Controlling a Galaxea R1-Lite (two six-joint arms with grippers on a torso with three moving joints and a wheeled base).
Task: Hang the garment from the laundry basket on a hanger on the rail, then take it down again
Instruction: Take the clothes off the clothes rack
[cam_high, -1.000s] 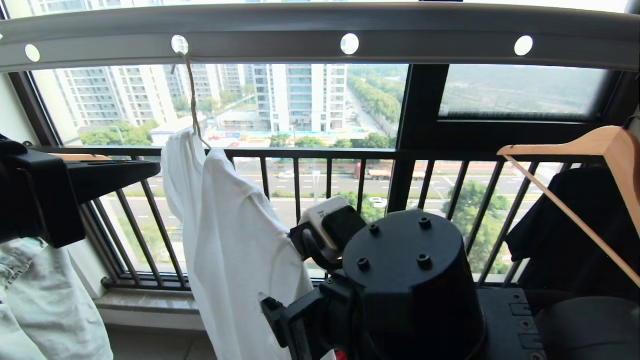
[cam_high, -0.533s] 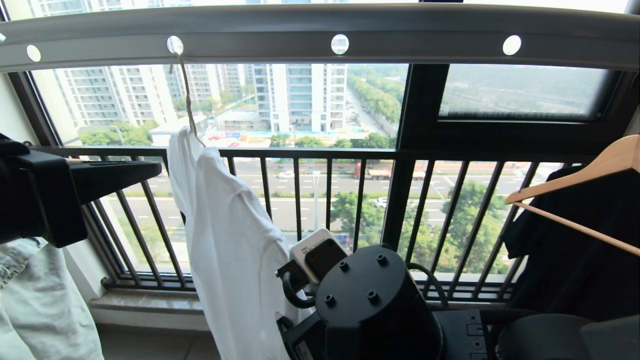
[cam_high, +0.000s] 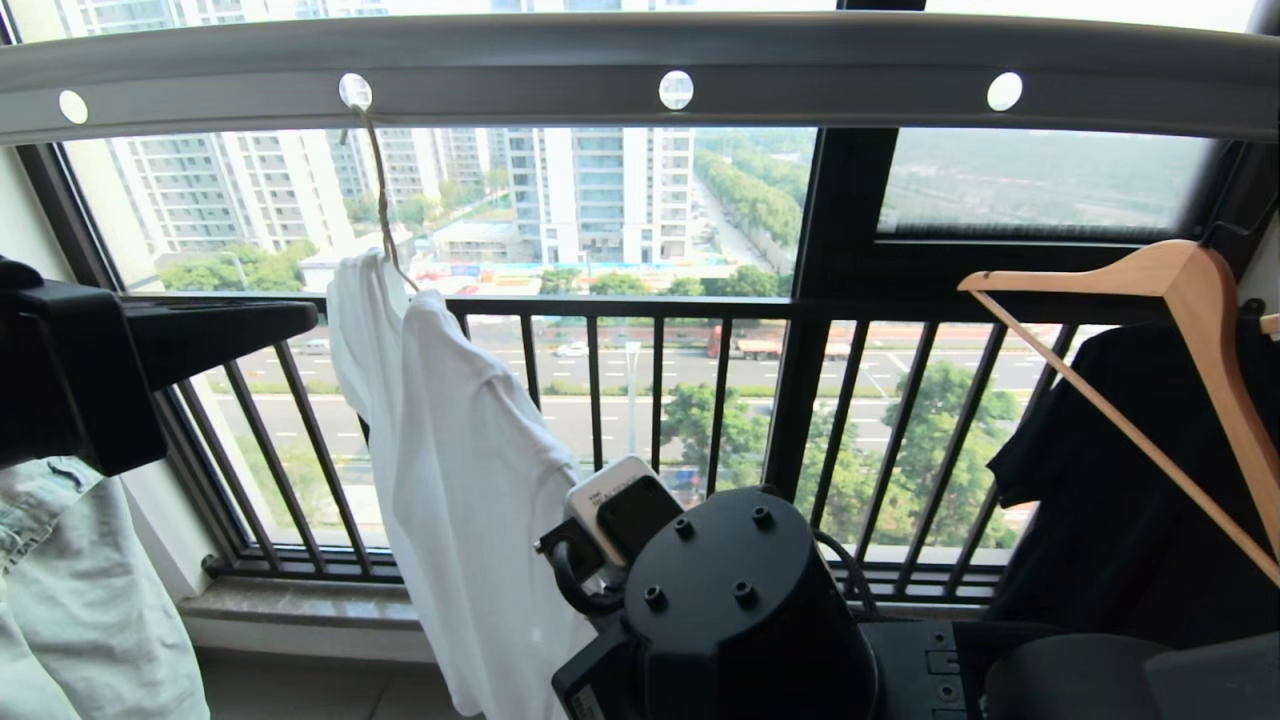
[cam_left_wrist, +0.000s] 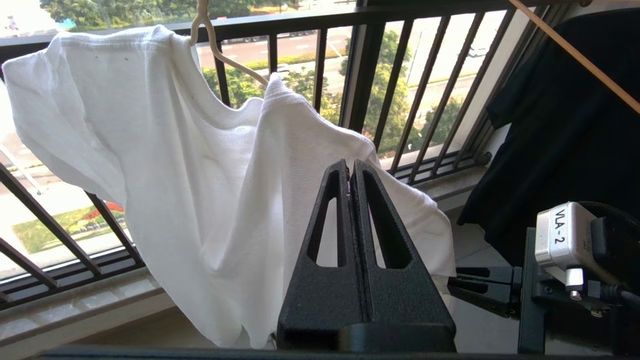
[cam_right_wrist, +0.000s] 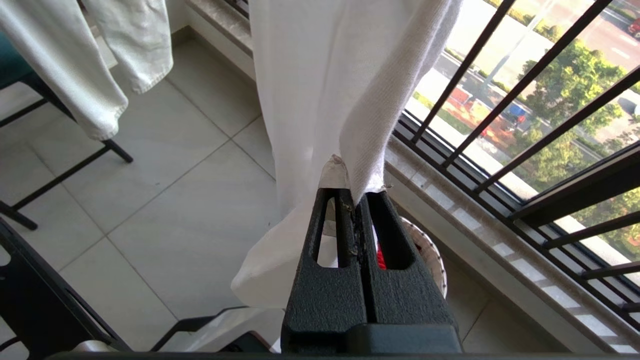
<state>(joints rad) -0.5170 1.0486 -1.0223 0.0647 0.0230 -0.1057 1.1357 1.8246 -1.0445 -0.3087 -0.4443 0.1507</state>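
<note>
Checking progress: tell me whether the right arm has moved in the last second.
Yes. The right arm has sunk and shifted left against the thick window post.

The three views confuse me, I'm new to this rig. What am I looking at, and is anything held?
The wide view is from the robot's head: a white T-shirt hangs on a thin hanger hooked in the grey rail. The other two come from cameras on the wrists. The right tool is shut on the T-shirt's sleeve, above a basket on the floor. The left tool is shut and holds nothing. A wooden hanger hangs at right.
</note>
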